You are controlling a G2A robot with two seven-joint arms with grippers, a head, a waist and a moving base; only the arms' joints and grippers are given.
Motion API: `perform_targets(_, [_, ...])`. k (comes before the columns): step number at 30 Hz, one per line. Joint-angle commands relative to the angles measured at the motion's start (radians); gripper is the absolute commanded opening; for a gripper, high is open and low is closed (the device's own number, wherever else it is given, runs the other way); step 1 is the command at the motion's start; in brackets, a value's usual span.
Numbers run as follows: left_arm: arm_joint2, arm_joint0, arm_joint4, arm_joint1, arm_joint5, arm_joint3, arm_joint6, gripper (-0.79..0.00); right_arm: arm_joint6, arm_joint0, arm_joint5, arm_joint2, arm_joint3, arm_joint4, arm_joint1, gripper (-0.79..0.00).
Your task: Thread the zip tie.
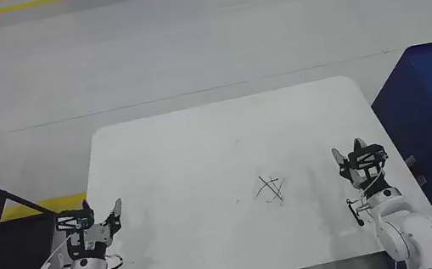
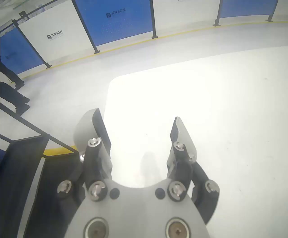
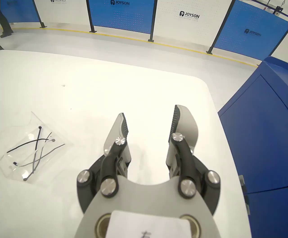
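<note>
Thin black zip ties in a clear plastic bag lie on the white tabletop, at 9 o'clock from my right gripper. My left gripper hangs at its 8 o'clock edge; both jaws stand apart, empty.

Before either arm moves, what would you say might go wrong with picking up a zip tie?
The zip ties lie crossed over one another, so the right pincer may lift several together. They lie flat against clear plastic, so it might pinch the film or slip off.
</note>
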Motion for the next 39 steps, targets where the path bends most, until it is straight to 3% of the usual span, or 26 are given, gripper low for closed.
perform_targets(1, [0.0, 0.0, 0.0, 0.0, 0.0, 0.0, 0.0, 0.0, 0.024, 0.018, -0.046, -0.01, -0.011, 0.028, 0.0, 0.0])
perform_targets(8, [0.0, 0.0, 0.0, 0.0, 0.0, 0.0, 0.0, 0.0, 0.295, 0.251, -0.191, -0.061, -0.073, 0.14, 0.001, 0.0])
perform_targets(14, [0.0, 0.0, 0.0, 0.0, 0.0, 0.0, 0.0, 0.0, 0.516, 0.448, -0.273, -0.187, -0.049, 0.187, -0.006, 0.0])
perform_targets(16, [0.0, 0.0, 0.0, 0.0, 0.0, 0.0, 0.0, 0.0, 0.514, 0.471, -0.229, -0.183, -0.038, 0.179, -0.008, 0.0])
perform_targets(24, [0.0, 0.0, 0.0, 0.0, 0.0, 0.0, 0.0, 0.0, 0.517, 0.469, -0.246, -0.189, -0.038, 0.185, -0.008, 0.0])
perform_targets(26, [0.0, 0.0, 0.0, 0.0, 0.0, 0.0, 0.0, 0.0, 0.574, 0.499, -0.432, -0.196, -0.03, 0.29, -0.002, 0.0])
perform_targets(28, [0.0, 0.0, 0.0, 0.0, 0.0, 0.0, 0.0, 0.0, 0.699, 0.572, -0.556, -0.189, -0.025, 0.219, 0.011, 0.0])
perform_targets(34, [0.0, 0.0, 0.0, 0.0, 0.0, 0.0, 0.0, 0.0, 0.897, 0.837, -0.916, -0.343, 0.136, 0.317, 0.014, 0.0])
perform_targets(37, [0.0, 0.0, 0.0, 0.0, 0.0, 0.0, 0.0, 0.0, 0.885, 0.976, -0.935, -0.496, 0.264, 0.278, 0.016, 0.0])
perform_targets(39, [0.0, 0.0, 0.0, 0.0, 0.0, 0.0, 0.0, 0.0, 0.893, 1.009, -0.927, -0.504, 0.283, 0.271, 0.016, 0.0])
